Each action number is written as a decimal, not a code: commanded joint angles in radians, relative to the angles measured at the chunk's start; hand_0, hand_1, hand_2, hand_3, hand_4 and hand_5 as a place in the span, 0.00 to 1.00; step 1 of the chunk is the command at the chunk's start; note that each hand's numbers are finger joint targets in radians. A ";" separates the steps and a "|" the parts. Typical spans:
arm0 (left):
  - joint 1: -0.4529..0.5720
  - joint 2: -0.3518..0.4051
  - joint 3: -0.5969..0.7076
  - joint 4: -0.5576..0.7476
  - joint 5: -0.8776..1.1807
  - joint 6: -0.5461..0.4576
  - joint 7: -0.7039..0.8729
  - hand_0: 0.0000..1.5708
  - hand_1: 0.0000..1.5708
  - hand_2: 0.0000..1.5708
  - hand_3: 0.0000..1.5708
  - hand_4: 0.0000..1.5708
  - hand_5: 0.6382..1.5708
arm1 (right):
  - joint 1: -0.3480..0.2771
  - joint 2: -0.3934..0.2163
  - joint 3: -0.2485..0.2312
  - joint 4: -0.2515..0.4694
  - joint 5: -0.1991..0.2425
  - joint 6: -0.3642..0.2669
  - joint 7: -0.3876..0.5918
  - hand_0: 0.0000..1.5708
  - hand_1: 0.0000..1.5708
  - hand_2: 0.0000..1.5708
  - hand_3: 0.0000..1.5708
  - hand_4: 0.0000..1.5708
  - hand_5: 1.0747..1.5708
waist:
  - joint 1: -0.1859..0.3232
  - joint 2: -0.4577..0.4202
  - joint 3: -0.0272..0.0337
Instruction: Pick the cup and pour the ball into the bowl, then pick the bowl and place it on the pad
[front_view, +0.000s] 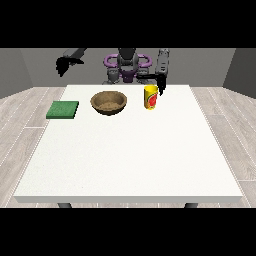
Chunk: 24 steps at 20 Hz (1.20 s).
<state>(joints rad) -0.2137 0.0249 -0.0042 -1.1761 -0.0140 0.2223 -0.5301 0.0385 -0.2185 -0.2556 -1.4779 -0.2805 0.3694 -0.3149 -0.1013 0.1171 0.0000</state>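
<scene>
place: bare test room | cues: grey walls (30, 65), wood-plank floor (20, 125), lone white table (130, 160)

Yellow cup (151, 96) upright beside brown bowl (109, 103); green pad (63, 110) apart.

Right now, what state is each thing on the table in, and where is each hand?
cup: upright on the table, yellow with red mark, not lifted.
bowl: upright on the table, not on the pad; contents not discernible.
pad: flat at the table's edge at the view's left, nothing on it.
hand at the view's right: hangs beside the cup.
hand at the view's left: raised, away from everything.
</scene>
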 joint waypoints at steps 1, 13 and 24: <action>-0.094 0.039 0.092 0.163 0.030 -0.025 -0.119 0.00 0.00 0.00 0.00 0.00 0.91 | -0.060 0.000 0.002 -0.001 0.000 -0.008 0.009 0.00 0.00 0.00 0.00 0.16 1.00 | -0.009 0.052 -0.0005; -0.142 -0.018 0.054 0.386 -0.128 0.269 -0.184 0.84 0.84 1.00 1.00 0.76 0.98 | -0.030 -0.109 -0.104 0.101 -0.112 0.145 0.012 0.00 0.00 0.00 0.00 0.18 1.00 | -0.066 0.027 0.0002; -0.356 0.058 -0.161 0.478 -0.530 0.500 0.275 0.85 0.85 1.00 1.00 0.77 0.98 | -0.121 -0.167 -0.097 0.137 -0.113 0.070 0.201 0.00 0.00 0.00 0.00 0.35 1.00 | -0.045 -0.133 0.0023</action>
<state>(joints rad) -0.4837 0.0589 -0.0929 -0.7477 -0.3971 0.6449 -0.4120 -0.0452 -0.3744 -0.3679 -1.3441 -0.4139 0.4768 -0.1681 -0.1510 0.0142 0.0017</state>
